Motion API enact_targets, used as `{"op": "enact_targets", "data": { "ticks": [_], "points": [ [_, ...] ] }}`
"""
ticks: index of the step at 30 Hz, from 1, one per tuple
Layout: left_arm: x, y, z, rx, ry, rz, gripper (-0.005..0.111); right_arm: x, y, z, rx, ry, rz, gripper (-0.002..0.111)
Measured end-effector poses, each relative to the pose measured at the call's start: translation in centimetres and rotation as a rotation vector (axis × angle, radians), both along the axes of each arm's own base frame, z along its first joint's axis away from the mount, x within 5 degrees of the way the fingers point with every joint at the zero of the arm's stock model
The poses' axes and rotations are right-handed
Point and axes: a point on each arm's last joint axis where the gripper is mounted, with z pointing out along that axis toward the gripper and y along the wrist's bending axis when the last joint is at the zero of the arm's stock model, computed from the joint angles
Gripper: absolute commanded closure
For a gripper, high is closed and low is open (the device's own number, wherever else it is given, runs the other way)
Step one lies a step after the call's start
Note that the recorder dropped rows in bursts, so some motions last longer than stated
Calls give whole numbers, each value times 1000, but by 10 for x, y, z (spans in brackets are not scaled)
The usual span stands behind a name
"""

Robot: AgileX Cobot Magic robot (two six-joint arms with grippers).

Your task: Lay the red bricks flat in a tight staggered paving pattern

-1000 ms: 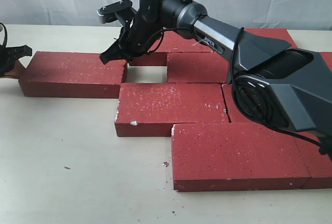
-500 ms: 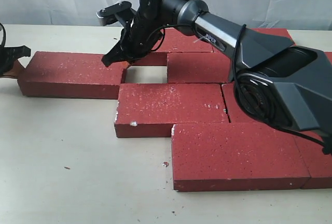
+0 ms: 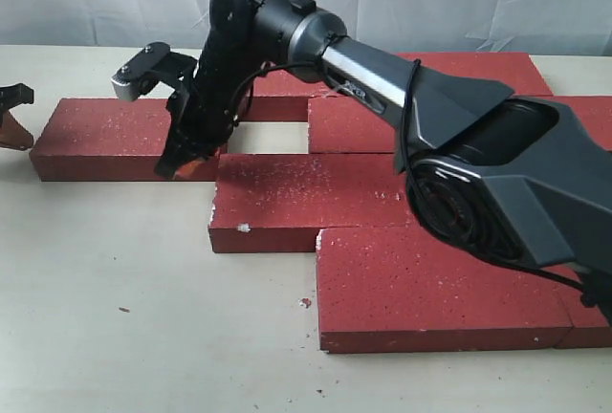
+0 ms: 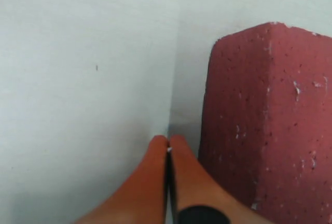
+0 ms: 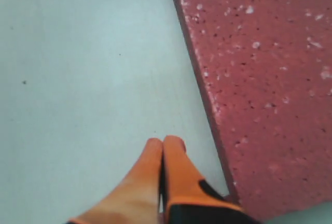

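Note:
Several red bricks lie flat on the table: a left brick (image 3: 115, 131), a middle brick (image 3: 311, 198), a front brick (image 3: 430, 284) and back bricks (image 3: 368, 126). A small open gap (image 3: 268, 141) sits between them. My right gripper (image 3: 186, 163) reaches across to the left brick's near right corner, beside the middle brick's left end. Its orange fingers are shut and empty (image 5: 164, 142), just over the table next to a brick edge (image 5: 259, 79). My left gripper (image 3: 15, 117) is at the far left edge, shut and empty (image 4: 168, 140), beside the left brick's end (image 4: 264, 120).
The pale table (image 3: 124, 298) spreads in front of and left of the bricks. A white cloth backdrop (image 3: 459, 2) hangs behind. The right arm's dark body (image 3: 497, 174) stretches over the right-hand bricks. Small crumbs (image 3: 304, 302) lie near the front brick.
The right gripper swung from behind the gap, leftward and down to the left brick's near right corner. The left gripper drew back to the left. The left brick looks slightly shifted left.

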Motion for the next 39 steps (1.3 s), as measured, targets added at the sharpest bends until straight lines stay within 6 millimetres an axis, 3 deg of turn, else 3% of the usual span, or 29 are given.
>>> {"op": "enact_targets", "data": {
  "ticks": [5, 14, 20, 25, 28, 30, 35, 39],
  "points": [
    [0, -2, 0, 2, -2, -20, 107, 5, 1, -7, -13, -52, -8, 109],
    [6, -25, 0, 4, -14, -89, 107, 9, 0, -7, -21, -102, -16, 109],
    [6, -25, 1, 1, -21, -92, 107, 9, 0, -6, -21, -108, -16, 109],
    [7, -25, 1, -3, -23, -90, 107, 12, -8, 26, -19, -158, -87, 109],
    [7, -26, 1, -2, -25, -90, 107, 28, -31, 56, -30, -202, -256, 109],
    [7, -26, 1, -2, -25, -90, 107, 38, -49, 65, -45, -201, -331, 109],
    [8, -28, 2, -14, -29, -84, 107, 47, -71, 71, -91, -195, -399, 109],
    [10, -36, 1, 4, -38, -111, 107, 49, -75, 72, -108, -196, -420, 109]
  ]
}}
